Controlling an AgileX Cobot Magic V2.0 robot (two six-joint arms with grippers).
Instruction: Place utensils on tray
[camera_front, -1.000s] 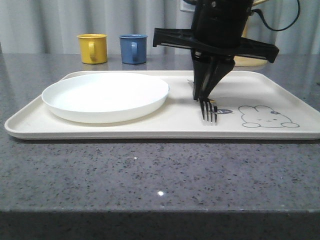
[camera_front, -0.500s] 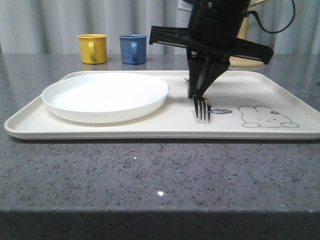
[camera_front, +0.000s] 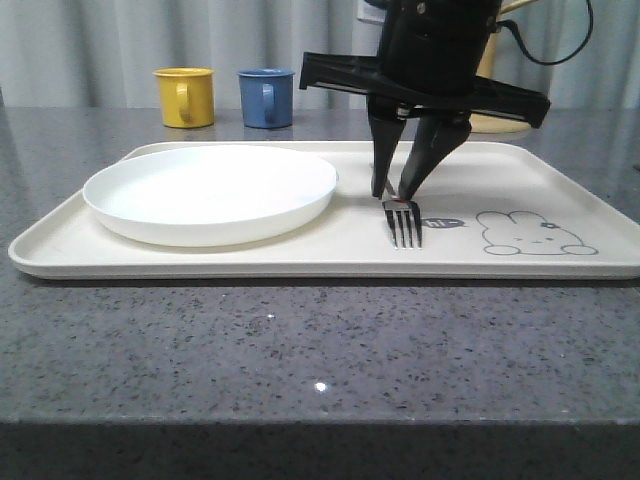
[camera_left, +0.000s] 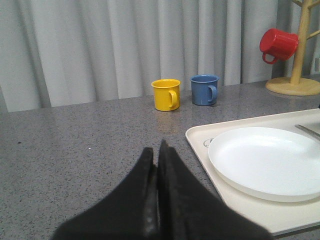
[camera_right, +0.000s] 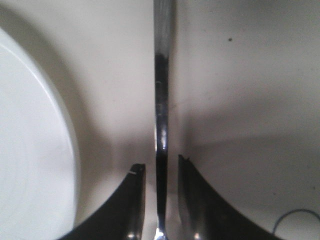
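1. Since the earlier frames the right gripper (camera_front: 400, 190) has parted its fingers, and the fork (camera_front: 403, 222) is now lying flat on the tray (camera_front: 300, 255) instead of hanging tilted between them.
2. Right gripper: jaws are standing a little open, one finger each side of the fork handle with a thin gap on both sides in the right wrist view (camera_right: 161, 200); it is gripping nothing.
3. Fork is resting on the tray, tines pointing at 6 o'clock toward the camera in the front view, handle running back to 12 o'clock under the gripper.
4. Fork is sitting at 3 o'clock of the white plate (camera_front: 210, 192), just beside its rim, not touching.
5. Rabbit drawing (camera_front: 535, 233) is lying at 3 o'clock of the fork tines, near, with the small bubble mark between them.
6. Left gripper (camera_left: 156, 165): fingers are pressing together, closed on nothing, hovering over the grey counter (camera_left: 75, 145) at 9 o'clock of the tray.
7. Yellow mug (camera_front: 186, 96) and blue mug (camera_front: 266, 97) are standing on the counter at 12 o'clock of the plate, beyond the tray.
8. Red mug (camera_left: 278, 45) is hanging on a wooden stand (camera_left: 299, 55).
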